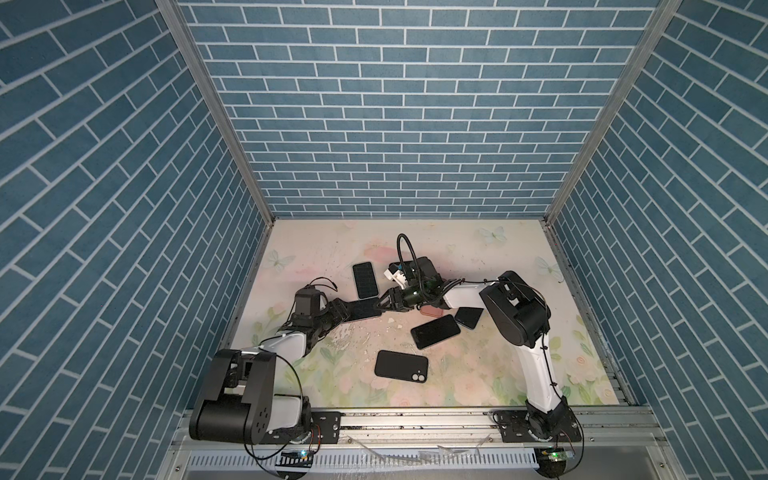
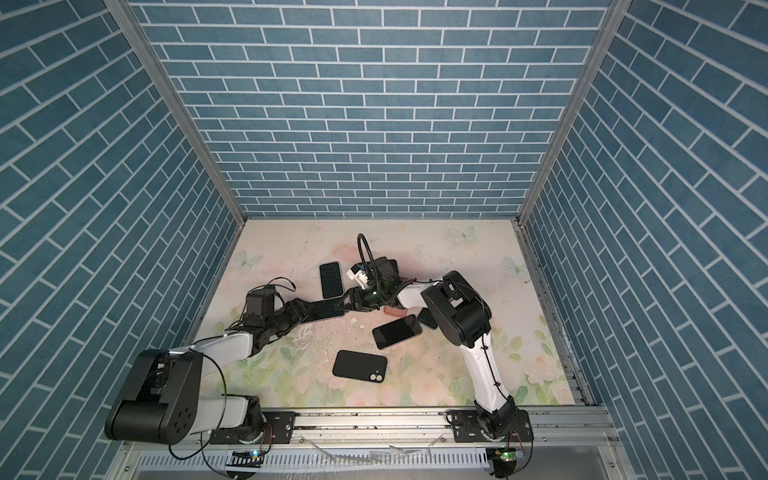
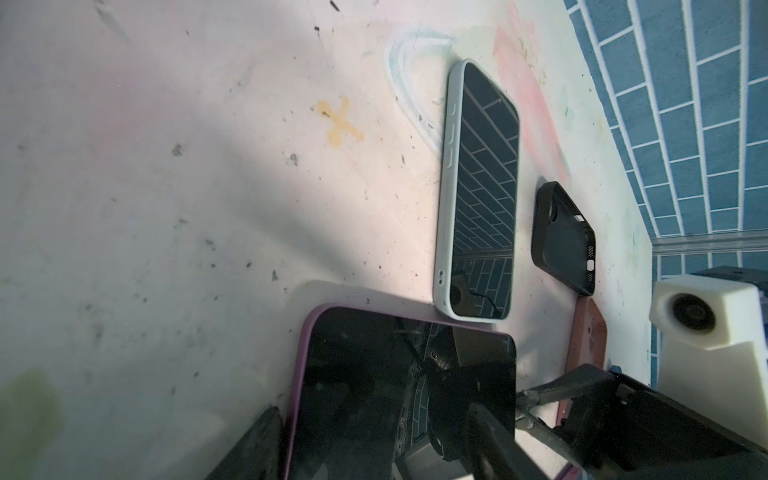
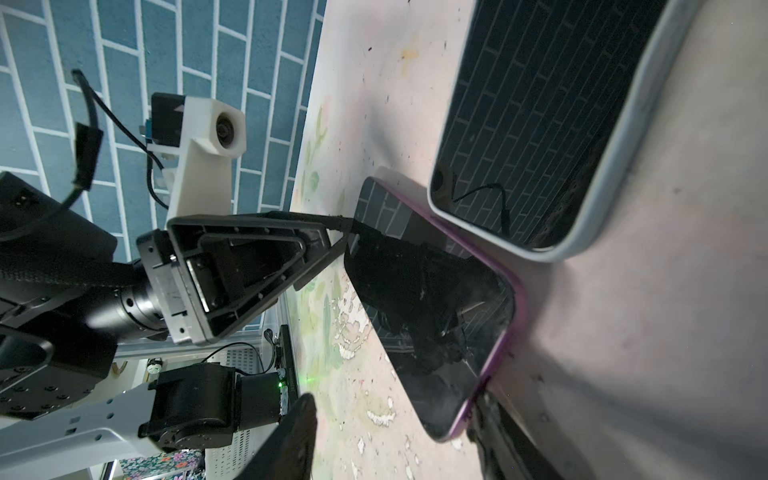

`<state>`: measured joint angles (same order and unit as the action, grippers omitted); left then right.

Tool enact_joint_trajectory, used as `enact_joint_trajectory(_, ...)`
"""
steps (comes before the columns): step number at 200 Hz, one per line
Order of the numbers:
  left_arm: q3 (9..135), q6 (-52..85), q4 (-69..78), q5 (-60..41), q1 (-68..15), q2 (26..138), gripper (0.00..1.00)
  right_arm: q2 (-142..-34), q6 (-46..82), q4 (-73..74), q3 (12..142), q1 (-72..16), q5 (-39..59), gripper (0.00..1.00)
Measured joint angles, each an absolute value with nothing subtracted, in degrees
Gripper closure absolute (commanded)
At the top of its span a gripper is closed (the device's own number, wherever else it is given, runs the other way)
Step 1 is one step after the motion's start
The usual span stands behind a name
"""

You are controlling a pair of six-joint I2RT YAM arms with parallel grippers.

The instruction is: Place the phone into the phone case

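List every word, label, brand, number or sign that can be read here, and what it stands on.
None can be read.
The purple-cased phone and the pale-cased phone show dark screens with only reflections.
The table carries a yellowish cross-shaped mark, no lettering.

The black-and-white left arm (image 1: 286,345) stretches low towards the middle, its black two-fingered left gripper (image 1: 353,312) with jaws wide, grip unclear. The matching right arm (image 1: 536,365) bends inward; its right gripper (image 1: 378,306) meets it tip to tip, jaws parted
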<state>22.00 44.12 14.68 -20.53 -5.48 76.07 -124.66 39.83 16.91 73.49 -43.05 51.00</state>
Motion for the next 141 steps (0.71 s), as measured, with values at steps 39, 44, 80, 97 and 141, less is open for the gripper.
enact_joint_trajectory(39,21.9,44.8,15.0,-22.4,-5.6,73.1,0.34,-124.6,38.5,13.8,73.5,-42.9,48.9,0.40)
enact_joint_trajectory(44,21.9,44.9,15.2,-22.6,-5.6,72.5,0.35,-124.6,38.4,13.4,73.5,-42.9,48.7,0.40)
enact_joint_trajectory(80,21.9,45.8,16.9,-24.6,-6.3,68.6,0.40,-124.6,36.0,11.0,74.3,-43.0,48.1,0.41)
enact_joint_trajectory(97,21.9,46.1,17.7,-26.6,-7.7,67.9,0.44,-124.6,35.5,10.6,74.3,-43.0,48.0,0.41)
enact_joint_trajectory(141,21.9,46.8,17.8,-29.0,-8.8,68.0,0.58,-124.6,34.2,10.3,74.3,-43.0,47.8,0.42)
